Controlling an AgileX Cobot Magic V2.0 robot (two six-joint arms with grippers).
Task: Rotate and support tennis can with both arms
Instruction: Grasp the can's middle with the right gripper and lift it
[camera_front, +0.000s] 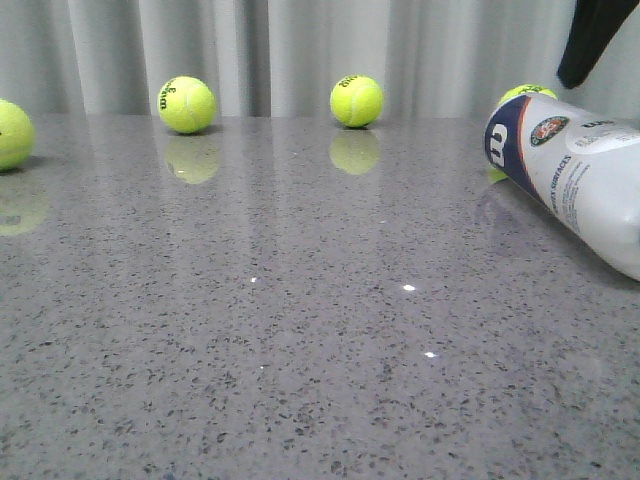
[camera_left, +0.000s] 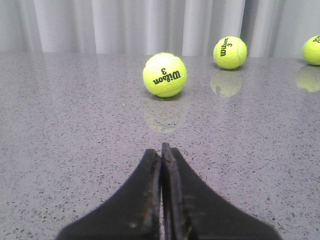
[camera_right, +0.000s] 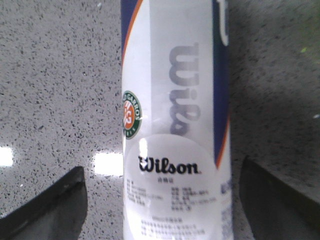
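The tennis can (camera_front: 575, 180) lies on its side at the right of the grey table, its navy end with the white W turned toward the middle. In the right wrist view the tennis can (camera_right: 170, 100) runs lengthwise between my right gripper's fingers, Wilson label and red-green emblem up. My right gripper (camera_right: 162, 167) is open, with a gap to the can on each side. A black part of the right arm (camera_front: 590, 40) shows above the can. Away from the can, my left gripper (camera_left: 161, 150) hovers shut over bare table, holding nothing.
Yellow-green tennis balls lie along the back by the grey curtain: one (camera_front: 187, 104), another (camera_front: 356, 101), a third (camera_front: 10, 133) at the left edge, and one (camera_front: 528, 92) behind the can. A ball (camera_left: 164, 74) lies ahead of the left gripper.
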